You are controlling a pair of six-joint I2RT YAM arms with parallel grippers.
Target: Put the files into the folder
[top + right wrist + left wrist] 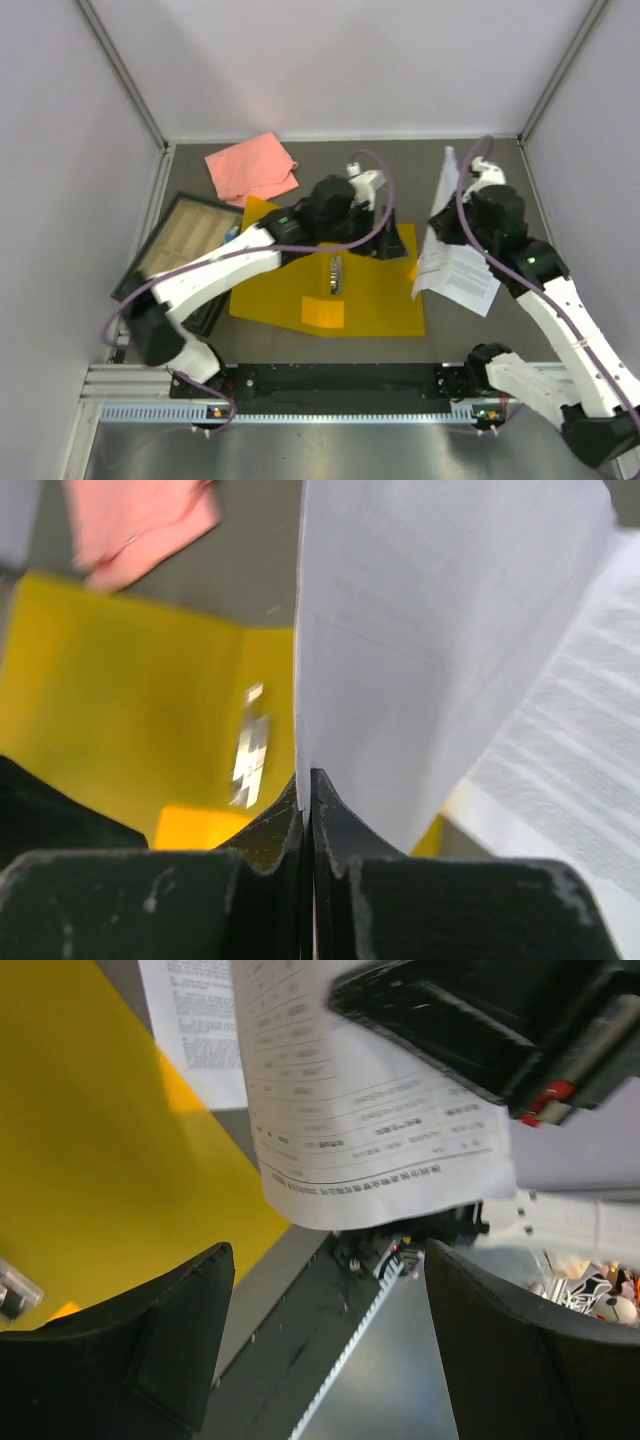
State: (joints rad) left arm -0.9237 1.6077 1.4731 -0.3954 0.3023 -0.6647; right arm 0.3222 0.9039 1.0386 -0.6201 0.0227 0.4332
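The yellow folder (360,300) lies open in the middle of the table, its metal clip (335,272) showing inside. My right gripper (441,226) is shut on the edge of the white printed files (458,272) and holds them upright by the folder's right edge, another sheet lying flat on the table. In the right wrist view the jaws (309,780) pinch the files (430,650) with the folder (130,710) beyond. My left gripper (392,240) hovers open and empty over the folder's far right part; in its view (325,1340) the files (370,1130) hang ahead.
A pink cloth (252,167) lies at the back left. A black-framed tray (178,255) sits along the left wall, partly under the left arm. The metal rail (330,410) runs along the near edge. Walls close in the left, right and back.
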